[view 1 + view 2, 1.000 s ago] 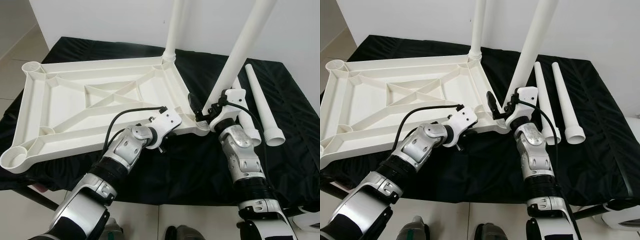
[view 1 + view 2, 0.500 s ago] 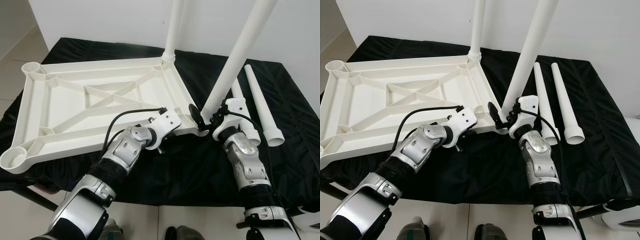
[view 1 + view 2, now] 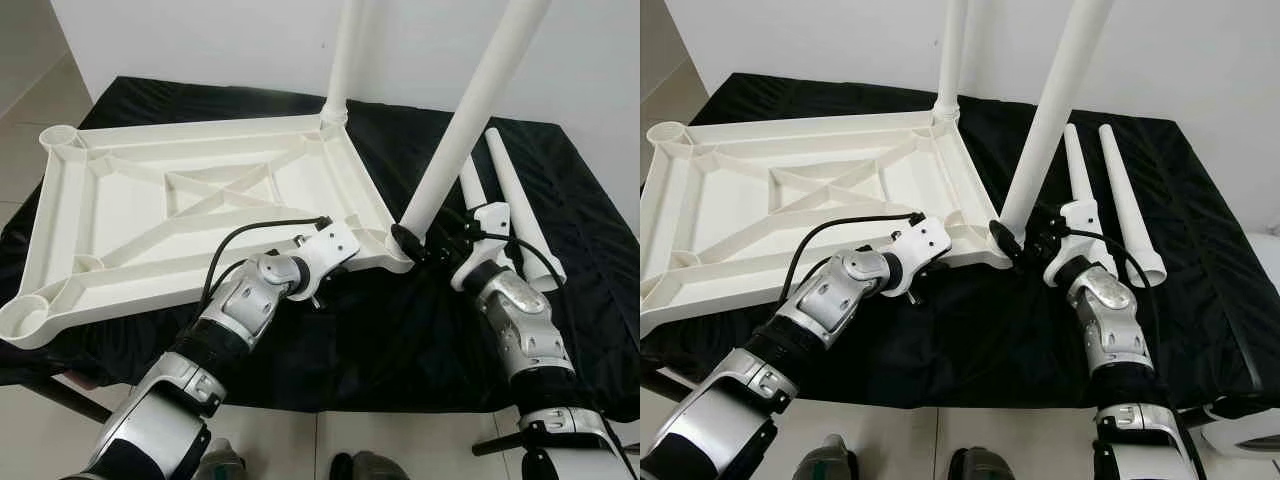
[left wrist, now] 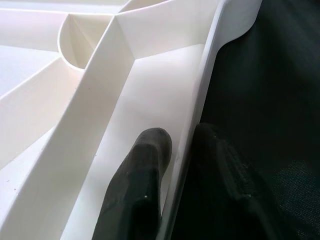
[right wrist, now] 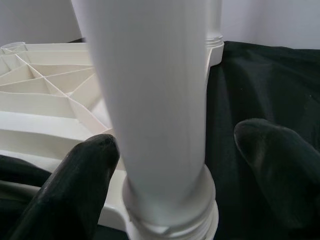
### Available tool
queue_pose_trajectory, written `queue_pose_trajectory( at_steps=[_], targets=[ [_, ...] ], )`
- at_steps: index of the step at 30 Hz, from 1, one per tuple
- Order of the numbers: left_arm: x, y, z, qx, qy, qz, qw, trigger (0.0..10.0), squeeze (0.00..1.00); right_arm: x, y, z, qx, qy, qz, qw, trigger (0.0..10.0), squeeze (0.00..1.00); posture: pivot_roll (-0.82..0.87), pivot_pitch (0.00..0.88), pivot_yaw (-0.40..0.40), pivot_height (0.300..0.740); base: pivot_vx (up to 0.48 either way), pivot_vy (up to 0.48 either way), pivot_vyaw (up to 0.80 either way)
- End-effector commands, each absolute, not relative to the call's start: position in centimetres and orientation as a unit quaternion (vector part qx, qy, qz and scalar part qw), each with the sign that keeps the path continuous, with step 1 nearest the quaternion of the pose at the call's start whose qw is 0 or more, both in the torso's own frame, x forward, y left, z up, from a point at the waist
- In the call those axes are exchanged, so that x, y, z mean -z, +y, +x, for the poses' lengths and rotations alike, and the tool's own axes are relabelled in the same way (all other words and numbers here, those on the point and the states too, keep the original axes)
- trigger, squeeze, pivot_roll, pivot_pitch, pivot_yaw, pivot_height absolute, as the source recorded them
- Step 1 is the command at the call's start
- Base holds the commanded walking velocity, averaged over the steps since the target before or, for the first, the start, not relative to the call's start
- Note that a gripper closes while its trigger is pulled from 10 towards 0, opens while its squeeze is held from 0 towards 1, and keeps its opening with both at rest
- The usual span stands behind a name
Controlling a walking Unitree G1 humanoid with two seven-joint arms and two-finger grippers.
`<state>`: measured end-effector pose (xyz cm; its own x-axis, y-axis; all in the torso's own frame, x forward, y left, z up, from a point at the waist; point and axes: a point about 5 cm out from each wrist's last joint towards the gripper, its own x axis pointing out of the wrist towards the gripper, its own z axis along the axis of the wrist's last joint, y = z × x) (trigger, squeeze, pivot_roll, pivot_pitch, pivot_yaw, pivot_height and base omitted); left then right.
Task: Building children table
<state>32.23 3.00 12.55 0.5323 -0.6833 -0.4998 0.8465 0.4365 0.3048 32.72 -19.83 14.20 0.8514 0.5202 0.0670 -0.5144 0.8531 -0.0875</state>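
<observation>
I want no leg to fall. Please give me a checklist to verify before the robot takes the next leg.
1. Left gripper pinches the tabletop rim: ok.
2. Right gripper open around the near leg, fingers apart from it: ok.
3. Near leg seated fully in its corner socket: cannot tell.
4. Far leg stands upright in its socket: ok.
5. Two loose legs lie on the black cloth near the right gripper: ok.

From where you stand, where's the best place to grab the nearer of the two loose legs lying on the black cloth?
Probably mid-shaft on the nearer loose leg, coming from above with the right gripper, fingers across its width. It lies flat with its flared end toward you, a small gap away from the second loose leg, so the slimmer middle likely gives the fingers more room.
</observation>
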Motion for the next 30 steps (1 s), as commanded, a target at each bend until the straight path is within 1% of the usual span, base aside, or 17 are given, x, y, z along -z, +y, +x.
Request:
queue_pose_trajectory(
  at_steps=[1,12,13,14,15,16,17,18,19,20,21,28,29,30],
  targets=[
    [-11.4,3.1,31.6,0.474,0.178,0.283,0.815,10.0,0.0,-14.1,-20.4,33.0,-0.267,-0.041,-0.033,0.962,10.0,0.0,0.03,0.004,-0.049,0.74,0.0,0.0,0.0],
    [-11.8,2.9,31.5,0.477,0.17,0.29,0.812,10.0,0.0,-13.9,-19.6,34.1,-0.28,-0.038,-0.023,0.959,10.0,0.0,0.04,0.008,-0.05,0.74,0.0,0.0,0.0],
    [-11.9,2.7,31.4,0.479,0.168,0.29,0.811,10.0,0.0,-13.9,-19.4,34.4,-0.279,-0.039,-0.023,0.959,8.9,0.0,0.04,0.008,-0.05,0.74,0.0,0.0,0.0],
    [-11.9,2.7,31.4,0.479,0.168,0.29,0.811,10.0,0.0,-13.9,-19.4,34.4,-0.279,-0.039,-0.023,0.959,8.9,0.0,0.04,0.008,-0.05,0.74,0.0,0.0,0.0],
    [-11.9,2.7,31.4,0.481,0.168,0.291,0.81,10.0,0.0,-13.9,-19.4,34.5,-0.28,-0.04,-0.022,0.959,7.3,0.0,0.04,0.008,-0.05,0.74,0.0,0.0,0.0],
    [-11.9,2.6,31.3,0.482,0.167,0.291,0.809,10.0,0.0,-13.9,-19.3,34.6,-0.282,-0.041,-0.022,0.958,3.0,0.0,0.04,0.008,-0.052,0.74,0.0,0.0,0.0],
    [-11.9,2.5,31.2,0.483,0.167,0.291,0.809,10.0,0.0,-13.9,-19.3,34.7,-0.284,-0.043,-0.022,0.958,2.5,0.0,0.04,0.01,-0.053,0.74,0.0,0.0,0.0],
    [-11.9,2.5,31.2,0.483,0.167,0.291,0.809,10.0,0.0,-13.9,-19.3,34.7,-0.284,-0.043,-0.022,0.958,2.5,0.0,0.04,0.01,-0.053,0.74,0.0,0.0,0.0],
    [-11.9,2.4,31.2,0.483,0.167,0.291,0.809,10.0,0.0,-13.9,-19.3,34.8,-0.285,-0.044,-0.022,0.957,0.7,0.0,0.04,0.01,-0.053,0.74,0.0,0.0,0.0],
    [-11.9,2.4,31.2,0.483,0.167,0.291,0.809,10.0,0.0,-13.9,-19.3,34.8,-0.285,-0.044,-0.022,0.957,0.7,0.0,0.04,0.01,-0.053,0.74,0.0,0.0,0.0],
    [-11.8,2.4,31.1,0.484,0.167,0.291,0.809,10.0,0.0,-14.0,-19.3,34.9,-0.286,-0.045,-0.023,0.957,0.0,0.0,0.04,0.012,-0.054,0.74,0.0,0.0,0.0],
    [-11.8,2.1,30.9,0.485,0.167,0.29,0.808,10.0,0.0,-13.8,-19.5,34.9,-0.289,-0.045,-0.028,0.956,0.0,0.0,0.04,0.015,-0.065,0.74,0.0,0.0,0.0],
    [-11.7,2.1,30.9,0.485,0.167,0.29,0.808,10.0,0.0,-13.7,-19.6,34.8,-0.285,-0.043,-0.03,0.957,4.0,0.0,0.03,0.015,-0.066,0.74,0.0,0.0,0.0],
    [-11.7,2.1,30.9,0.486,0.167,0.289,0.808,10.0,0.0,-13.6,-19.5,34.7,-0.279,-0.043,-0.028,0.959,10.0,0.0,0.03,0.017,-0.07,0.74,0.0,0.0,0.0]
  ],
)
